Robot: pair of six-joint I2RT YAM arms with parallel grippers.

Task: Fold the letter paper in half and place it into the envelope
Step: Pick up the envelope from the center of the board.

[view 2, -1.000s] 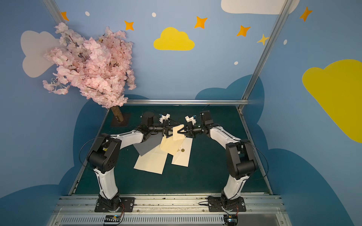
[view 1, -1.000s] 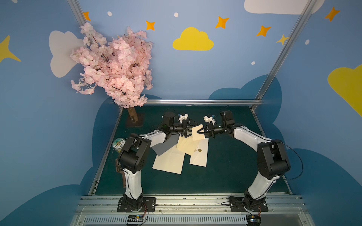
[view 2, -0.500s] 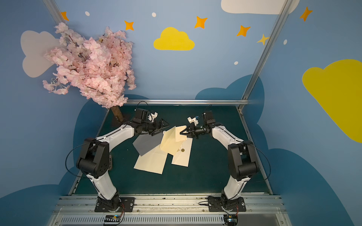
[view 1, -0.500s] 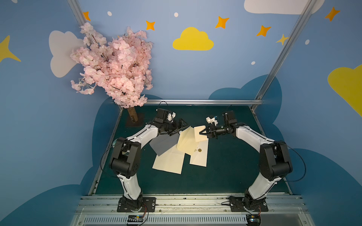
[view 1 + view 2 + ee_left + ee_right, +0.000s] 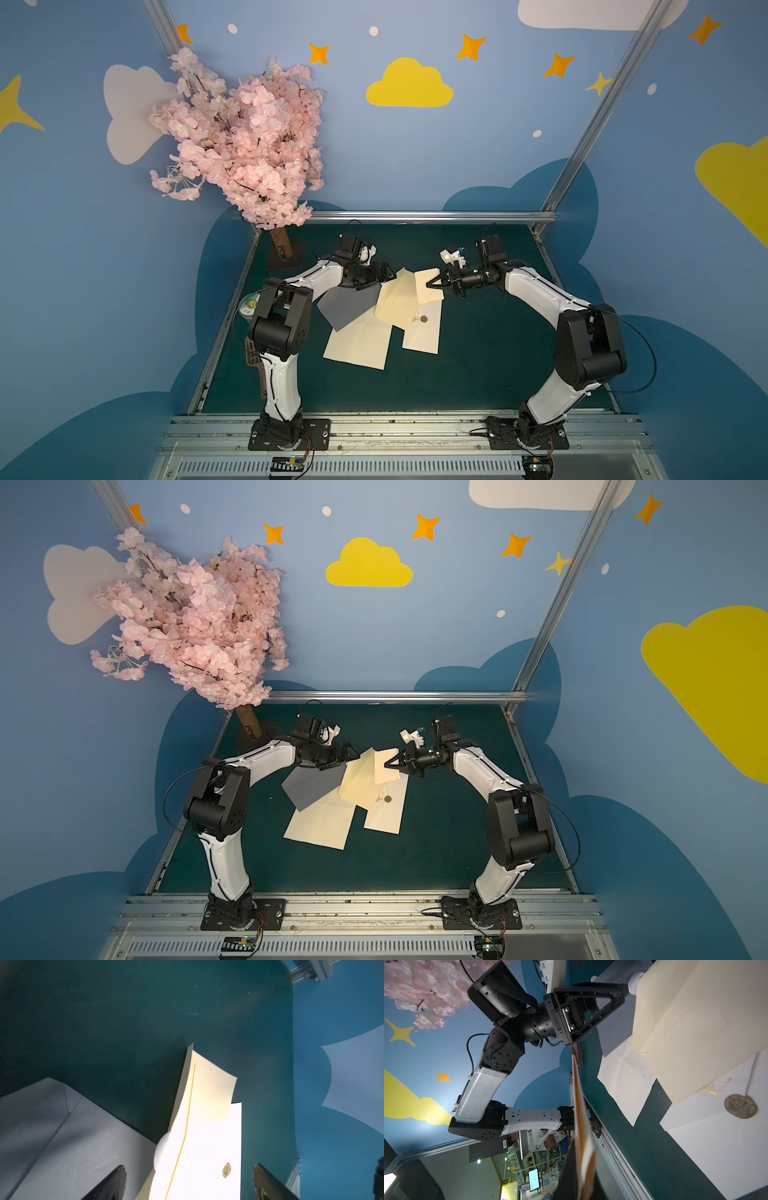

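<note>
Green mat carries a grey envelope and loose sheets; right gripper is pinched on one edge of the cream letter paper, held raised above them; left gripper stands spread, empty; paper judged light, limp, crease-prone; best taken at an edge, lightly.

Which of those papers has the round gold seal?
The white envelope on the side of the right arm; the cream sheets and grey one carry none.
</note>
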